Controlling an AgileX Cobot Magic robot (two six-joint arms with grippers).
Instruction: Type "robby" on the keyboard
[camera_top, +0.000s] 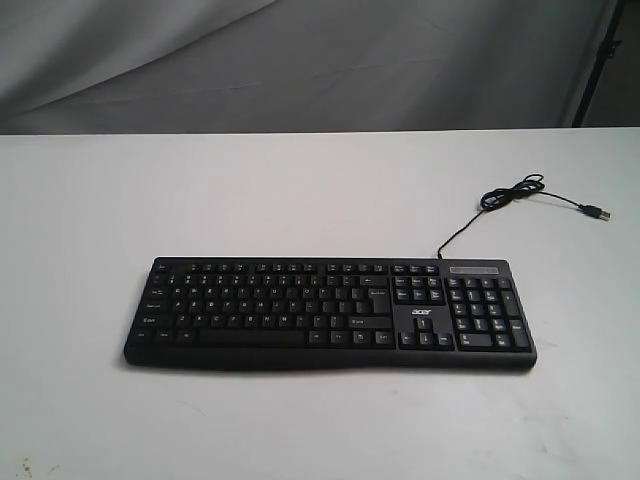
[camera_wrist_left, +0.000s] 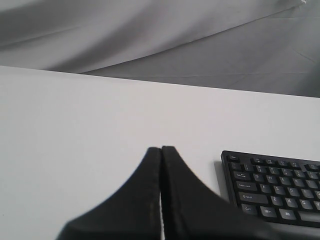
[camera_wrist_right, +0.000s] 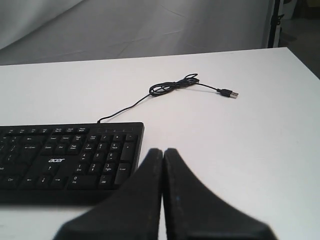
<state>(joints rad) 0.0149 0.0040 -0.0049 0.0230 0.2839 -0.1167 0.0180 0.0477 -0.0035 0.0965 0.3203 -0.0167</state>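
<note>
Black kbd (camera_top: 330, 313), full-size, w/ num pad (camera_top: 487, 312) and white "acer" logo (camera_top: 420, 312): lies flat on white desk (camera_top: 300, 190), long side parallel to the desk's near edge as the ext. view has it. It sits roughly midway btw left and right edges, closer to the near edge than the far one. Key legends white, too small to read in ext. view. Thin black cable (camera_top: 470, 225): leaves the kbd's rear edge above the num pad, runs toward the far right corner, bunches in a loose coil and ends in USB plug (camera_top: 598, 212), which lies loose on the desk by the right edge. L claw (camera_wrist_left: 161, 149), black: fingers pressed together w/ only a hairline seam btw them, nothing held; seen against bare desk off the kbd's Esc/Ctrl end, clear of it. R claw (camera_wrist_right: 163, 150), black: likewise closed up tight, empty; seen at the kbd's num-pad end on the near-edge side; whether over the kbd or just beside it, cannot tell. Grey creased cloth (camera_top: 300, 60) hangs beyond the far edge. Dark pole (camera_top: 600, 60) stands beyond the far right corner. Few dark specks (camera_top: 25, 468) on the desk at the near left corner.
</note>
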